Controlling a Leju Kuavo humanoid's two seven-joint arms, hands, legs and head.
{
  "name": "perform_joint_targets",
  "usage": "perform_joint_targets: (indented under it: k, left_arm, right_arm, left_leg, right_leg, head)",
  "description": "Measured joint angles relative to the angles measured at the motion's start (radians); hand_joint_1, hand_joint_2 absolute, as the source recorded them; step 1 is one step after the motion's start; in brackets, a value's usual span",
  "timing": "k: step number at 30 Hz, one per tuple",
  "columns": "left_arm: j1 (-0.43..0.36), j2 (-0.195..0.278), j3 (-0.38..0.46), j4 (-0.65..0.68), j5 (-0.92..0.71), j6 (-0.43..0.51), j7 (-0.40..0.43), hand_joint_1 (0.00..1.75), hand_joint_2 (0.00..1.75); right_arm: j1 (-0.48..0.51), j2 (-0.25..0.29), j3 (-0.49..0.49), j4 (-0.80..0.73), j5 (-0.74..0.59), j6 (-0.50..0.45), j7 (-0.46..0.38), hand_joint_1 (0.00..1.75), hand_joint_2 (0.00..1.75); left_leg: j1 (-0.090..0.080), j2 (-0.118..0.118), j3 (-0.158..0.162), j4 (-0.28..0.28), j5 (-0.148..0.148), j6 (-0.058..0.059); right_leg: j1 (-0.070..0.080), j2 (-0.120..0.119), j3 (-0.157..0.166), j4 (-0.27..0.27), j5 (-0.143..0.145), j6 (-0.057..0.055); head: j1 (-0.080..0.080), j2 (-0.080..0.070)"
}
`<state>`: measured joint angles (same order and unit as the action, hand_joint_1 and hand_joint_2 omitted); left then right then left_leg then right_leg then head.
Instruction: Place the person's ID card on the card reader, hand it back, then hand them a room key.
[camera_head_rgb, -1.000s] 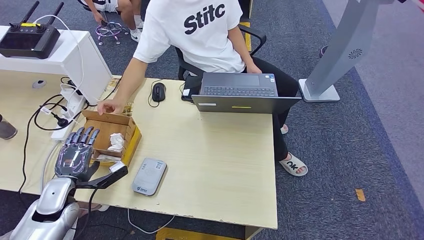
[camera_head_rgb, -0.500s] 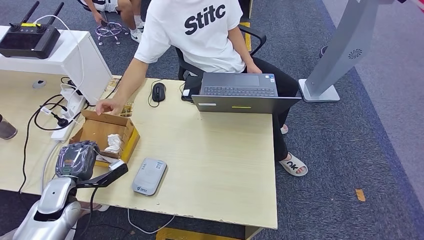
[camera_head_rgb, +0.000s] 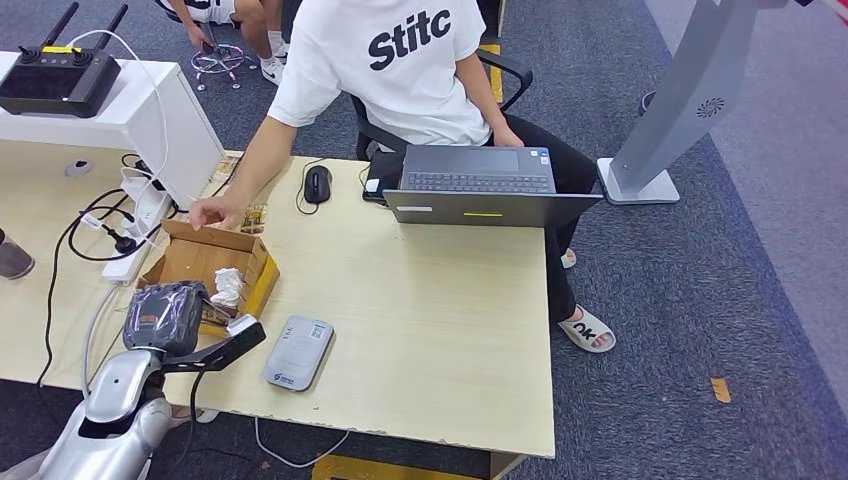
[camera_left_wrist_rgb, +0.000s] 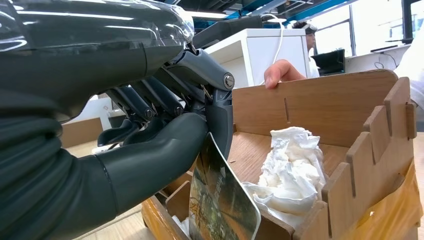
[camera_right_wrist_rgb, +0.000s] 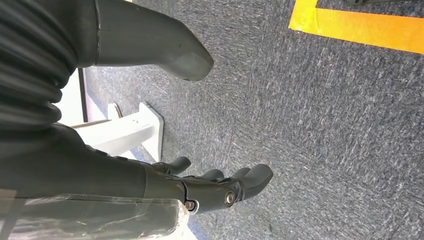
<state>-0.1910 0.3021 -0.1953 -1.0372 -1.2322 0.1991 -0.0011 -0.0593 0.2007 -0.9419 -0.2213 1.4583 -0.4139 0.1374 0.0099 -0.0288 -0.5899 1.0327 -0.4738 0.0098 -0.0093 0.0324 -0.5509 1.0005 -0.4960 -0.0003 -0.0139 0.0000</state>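
Card (camera_left_wrist_rgb: 220, 200) — pinched between the thumb and curled fingers of the left hand (camera_head_rgb: 165, 318), lower left of the head frame, just above the near wall of the box (camera_head_rgb: 262, 275). In the wrist frame the card hangs tilted, low centre, with crumpled tissue (camera_left_wrist_rgb: 292, 167) beside it. Reader (camera_head_rgb: 298, 351) lies on the desk (camera_head_rgb: 430, 330), lower centre, just beside the hand. A person's hand (camera_head_rgb: 212, 212) rests on the box's far rim. Right hand (camera_right_wrist_rgb: 220, 187) — fingers loosely spread, holding nothing, over carpet. Risk, as judged: the pinch looks shallow, so the card may slip into the box or snag its notched wall.
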Motion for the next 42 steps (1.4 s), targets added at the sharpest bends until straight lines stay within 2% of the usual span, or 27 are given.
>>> perform_joint_targets:
  k: [15, 17, 19, 21, 42]
  left_arm:
    - [0.000, 0.000, 0.000, -0.002, 0.000, -0.010, 0.000, 1.74, 1.75]
    - [0.000, 0.000, 0.000, -0.003, 0.000, -0.014, 0.000, 1.04, 1.75]
    - [0.000, 0.000, 0.000, -0.003, 0.000, -0.017, 0.000, 0.17, 1.75]
    - [0.001, 0.000, 0.000, -0.003, 0.000, -0.020, 0.002, 0.00, 1.75]
    - [0.007, -0.001, 0.000, -0.003, -0.008, -0.034, 0.023, 0.00, 1.75]
  right_arm:
    - [0.000, 0.000, 0.000, 0.000, -0.002, 0.001, -0.003, 0.00, 1.75]
    - [0.000, 0.000, 0.000, 0.000, -0.003, 0.001, -0.003, 0.00, 1.75]
    - [0.000, 0.000, 0.000, 0.000, -0.003, 0.001, -0.003, 0.00, 1.75]
    - [0.000, 0.000, 0.000, 0.000, -0.003, 0.001, -0.002, 0.00, 1.75]
    - [-0.001, 0.000, 0.000, 0.000, -0.009, 0.001, 0.000, 0.00, 1.75]
  left_leg:
    - [0.000, 0.000, 0.000, 0.000, 0.000, 0.000]
    - [0.000, 0.000, 0.000, 0.000, 0.000, 0.000]
    - [0.000, 0.000, 0.000, 0.000, 0.000, 0.000]
    - [0.000, 0.000, 0.000, 0.000, 0.000, 0.000]
    - [0.000, 0.000, 0.001, 0.000, 0.000, 0.000]
  right_leg:
    - [0.000, 0.000, 0.000, 0.000, 0.000, 0.000]
    - [0.000, 0.000, 0.000, 0.000, 0.000, 0.000]
    - [0.000, 0.000, 0.000, 0.000, 0.000, 0.000]
    - [0.000, 0.000, 0.000, 0.000, 0.000, 0.000]
    - [0.000, 0.000, 0.001, 0.000, 0.000, 0.000]
  head:
    - [0.000, 0.000]
    - [0.000, 0.000]
    - [0.000, 0.000]
    - [0.000, 0.000]
    - [0.000, 0.000]
